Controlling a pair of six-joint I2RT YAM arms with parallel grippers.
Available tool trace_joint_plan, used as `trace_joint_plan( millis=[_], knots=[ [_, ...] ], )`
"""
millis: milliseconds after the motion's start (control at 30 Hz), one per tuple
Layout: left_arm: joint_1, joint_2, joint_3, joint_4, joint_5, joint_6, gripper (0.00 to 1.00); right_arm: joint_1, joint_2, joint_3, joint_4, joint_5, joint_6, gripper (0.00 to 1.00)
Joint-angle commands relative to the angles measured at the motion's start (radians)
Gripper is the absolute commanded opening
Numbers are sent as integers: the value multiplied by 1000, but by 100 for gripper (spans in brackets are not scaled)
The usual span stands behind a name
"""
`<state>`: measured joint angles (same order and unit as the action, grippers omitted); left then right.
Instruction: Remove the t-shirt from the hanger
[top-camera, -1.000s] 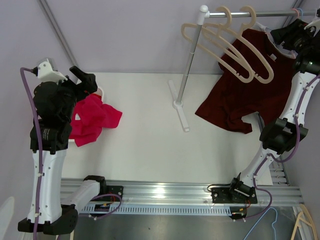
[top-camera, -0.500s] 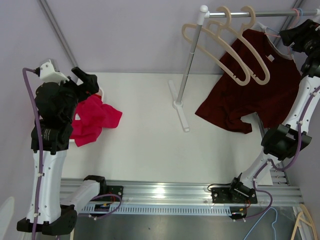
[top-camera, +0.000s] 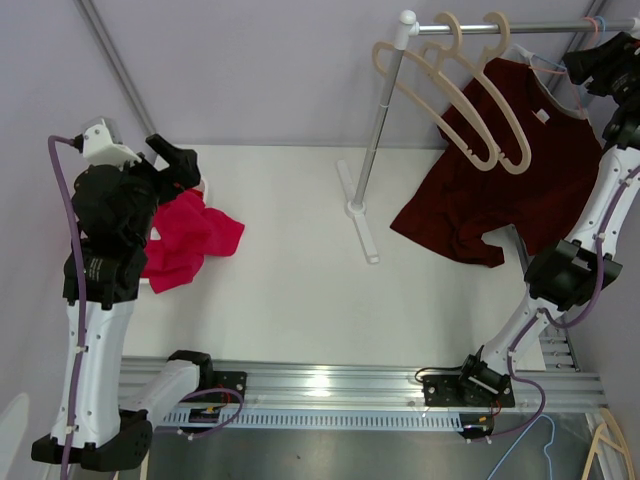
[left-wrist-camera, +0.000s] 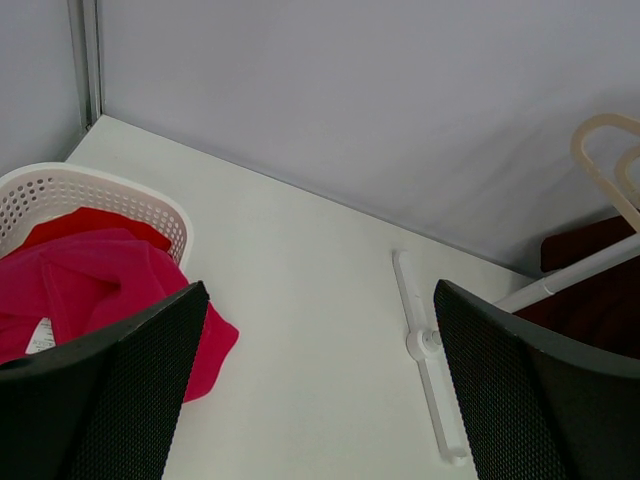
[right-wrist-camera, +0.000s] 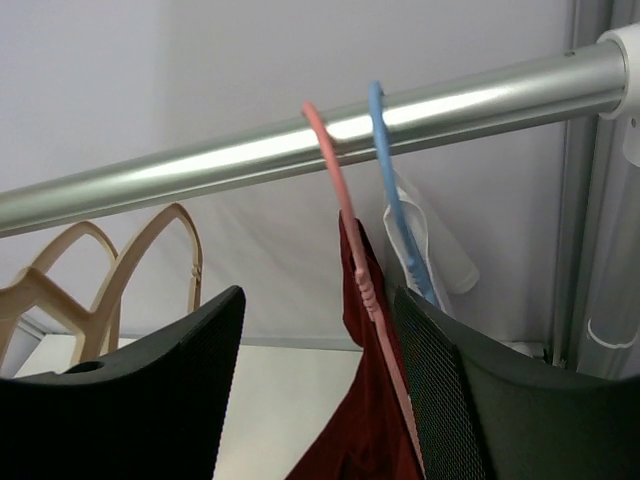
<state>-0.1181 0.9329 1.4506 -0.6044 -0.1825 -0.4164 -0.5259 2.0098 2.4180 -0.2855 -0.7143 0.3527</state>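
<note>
A dark red t-shirt (top-camera: 500, 170) hangs on a thin pink hanger (right-wrist-camera: 345, 220) from the metal rail (top-camera: 520, 27) at the top right. My right gripper (top-camera: 590, 65) is raised to just under the rail and is open. In the right wrist view the pink hanger and the shirt's shoulder (right-wrist-camera: 360, 440) lie between my fingers, close to the right finger (right-wrist-camera: 450, 400); the gripper's midpoint (right-wrist-camera: 318, 330) is left of the hanger. My left gripper (top-camera: 165, 160) is open and empty, held above the table at the far left (left-wrist-camera: 320, 290).
A blue hanger (right-wrist-camera: 395, 200) with a white tag hangs right of the pink one. Two empty beige hangers (top-camera: 450, 90) hang further left on the rail. The rack's pole and foot (top-camera: 358, 210) stand mid-table. A white basket (top-camera: 205, 185) holds a pink garment (top-camera: 190, 235).
My right gripper has risen up and to the right, closer to the rail. The beige hangers have swung a little. The left arm has hardly moved.
</note>
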Motion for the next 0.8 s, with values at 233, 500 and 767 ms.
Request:
trace_joint_plan(
  millis=[233,500,767],
  knots=[
    [-14,9,-18,58,-31,34,100,-3,90,66,160,-25,65,60],
    [-15,15,-21,61,-21,30,100,10,116,49,174,-57,81,40],
    [-17,10,-35,61,-23,34,100,30,109,38,166,-60,71,41]
  ],
)
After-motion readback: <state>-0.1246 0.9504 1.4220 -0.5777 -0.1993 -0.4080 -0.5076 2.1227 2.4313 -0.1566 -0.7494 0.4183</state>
